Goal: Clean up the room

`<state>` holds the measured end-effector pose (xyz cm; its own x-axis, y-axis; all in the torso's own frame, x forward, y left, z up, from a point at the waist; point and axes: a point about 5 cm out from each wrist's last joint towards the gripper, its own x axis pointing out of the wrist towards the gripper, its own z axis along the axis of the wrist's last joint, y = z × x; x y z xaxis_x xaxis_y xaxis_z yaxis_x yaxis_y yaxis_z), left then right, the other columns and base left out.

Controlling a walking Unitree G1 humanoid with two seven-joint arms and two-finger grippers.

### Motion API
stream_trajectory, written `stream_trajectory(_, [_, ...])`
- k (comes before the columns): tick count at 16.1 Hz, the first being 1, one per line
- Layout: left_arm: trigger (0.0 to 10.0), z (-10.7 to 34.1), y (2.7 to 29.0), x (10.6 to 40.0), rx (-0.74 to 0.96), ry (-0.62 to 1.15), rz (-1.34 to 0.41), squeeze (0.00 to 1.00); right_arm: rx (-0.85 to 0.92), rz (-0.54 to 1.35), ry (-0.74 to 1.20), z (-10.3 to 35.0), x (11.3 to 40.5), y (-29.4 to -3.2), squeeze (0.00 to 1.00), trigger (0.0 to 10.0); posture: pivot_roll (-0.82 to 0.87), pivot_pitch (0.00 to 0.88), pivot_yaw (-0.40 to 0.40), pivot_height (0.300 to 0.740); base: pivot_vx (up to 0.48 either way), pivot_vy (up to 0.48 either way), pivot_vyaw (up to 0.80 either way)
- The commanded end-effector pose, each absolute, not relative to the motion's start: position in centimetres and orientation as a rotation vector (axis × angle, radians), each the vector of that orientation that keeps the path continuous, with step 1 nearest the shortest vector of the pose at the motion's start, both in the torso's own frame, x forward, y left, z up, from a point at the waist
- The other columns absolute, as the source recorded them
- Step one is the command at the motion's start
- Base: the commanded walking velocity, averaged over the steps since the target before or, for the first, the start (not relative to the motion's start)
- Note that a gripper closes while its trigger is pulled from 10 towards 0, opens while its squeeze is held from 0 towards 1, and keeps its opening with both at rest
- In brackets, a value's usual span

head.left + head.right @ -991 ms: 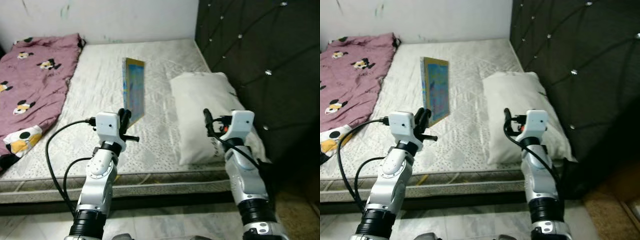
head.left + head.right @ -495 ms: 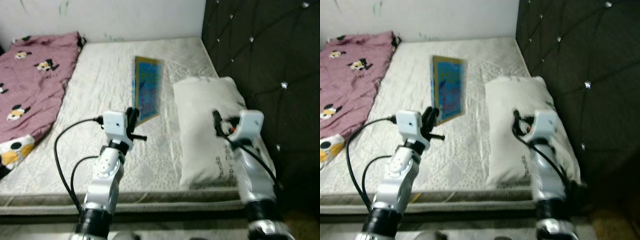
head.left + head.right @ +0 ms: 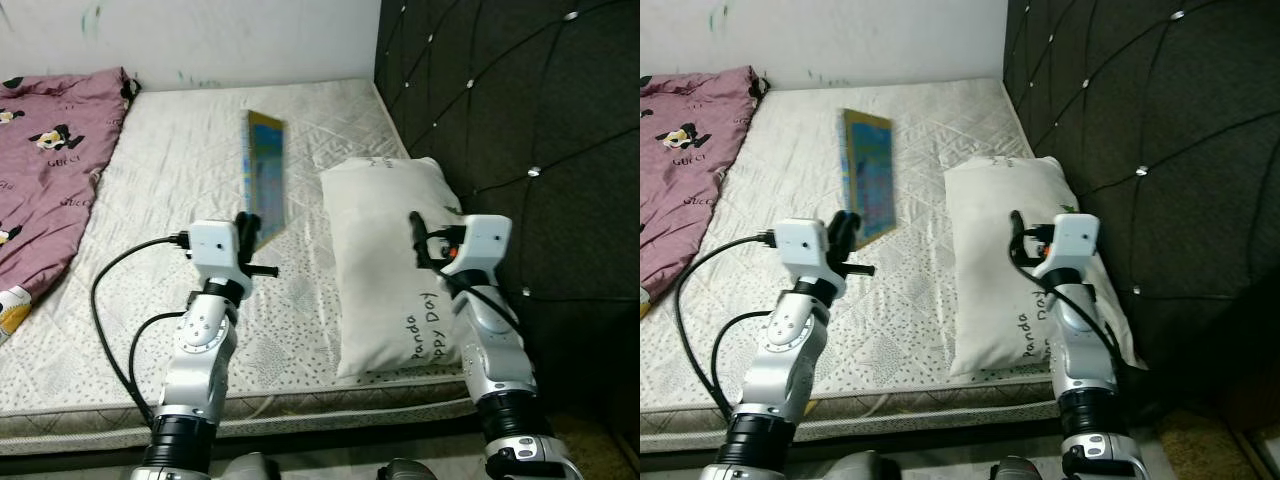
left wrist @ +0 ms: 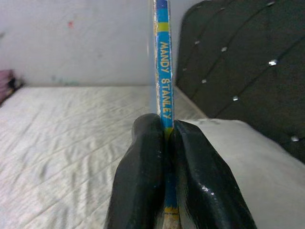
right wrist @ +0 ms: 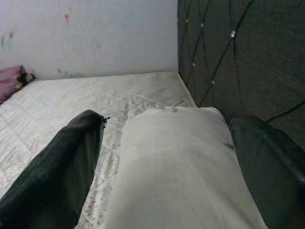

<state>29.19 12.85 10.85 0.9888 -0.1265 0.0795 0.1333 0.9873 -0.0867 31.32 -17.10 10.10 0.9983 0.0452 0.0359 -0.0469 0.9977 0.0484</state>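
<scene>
White quilted mattress (image 3: 180, 180) fills the scene, with a dark tufted headboard (image 3: 500, 120) on the right. Left gripper (image 4: 166, 157) is clamped on a thin blue book (image 3: 265, 185), holding it upright, edge-on, above the mattress. Right gripper (image 5: 162, 162) hovers with fingers spread wide over a white pillow (image 3: 385, 260). A maroon cartoon-print blanket (image 3: 45, 160) lies far left.

Looking down at a bed (image 3: 180, 170) w/ white quilted mattress, dark tufted headboard (image 3: 500, 110) on robot's right. Left gripper (image 3: 250, 232) holding a thin blue book (image 3: 265, 185) upright, edge-on, above mattress. Right gripper (image 3: 417, 235) hovering over a white pillow (image 3: 385, 270) lying beside headboard, fingers (image 3: 415, 228) apart. Pink cartoon-print blanket (image 3: 45, 160) lying at left side.
</scene>
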Motion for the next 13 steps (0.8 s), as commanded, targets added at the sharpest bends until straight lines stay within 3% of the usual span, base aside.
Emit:
stream_trajectory(1, [10.0,11.5,13.6,29.4,-0.085,-0.092,-0.106,0.00,0.039,0.068,-0.046,10.4,31.5,-16.7,0.00,10.0,-0.02,0.000,0.039,0.740,0.000,0.000,0.00])
stream_trajectory(4, [10.0,11.0,14.5,29.3,-0.061,-0.022,-0.095,0.00,0.039,0.071,-0.053,10.5,31.6,-16.7,0.00,10.0,-0.01,0.000,0.039,0.740,0.000,0.000,0.73])
stream_trajectory(9, [10.0,11.3,15.3,29.5,-0.024,-0.015,-0.114,0.00,0.043,0.051,-0.051,10.5,31.6,-17.1,0.00,10.0,0.00,0.000,0.036,0.740,0.000,0.000,0.00])
stream_trajectory(11, [10.0,11.7,14.7,29.0,0.019,-0.054,-0.244,0.00,0.039,0.058,-0.039,10.3,31.4,-17.1,0.00,10.0,0.01,0.016,0.032,0.740,0.000,0.000,0.00])
stream_trajectory(13, [10.0,11.9,15.2,28.9,0.001,-0.070,-0.195,0.00,0.046,0.048,-0.041,10.4,31.3,-17.3,0.00,10.0,0.00,0.028,0.043,0.740,0.000,0.000,0.00])
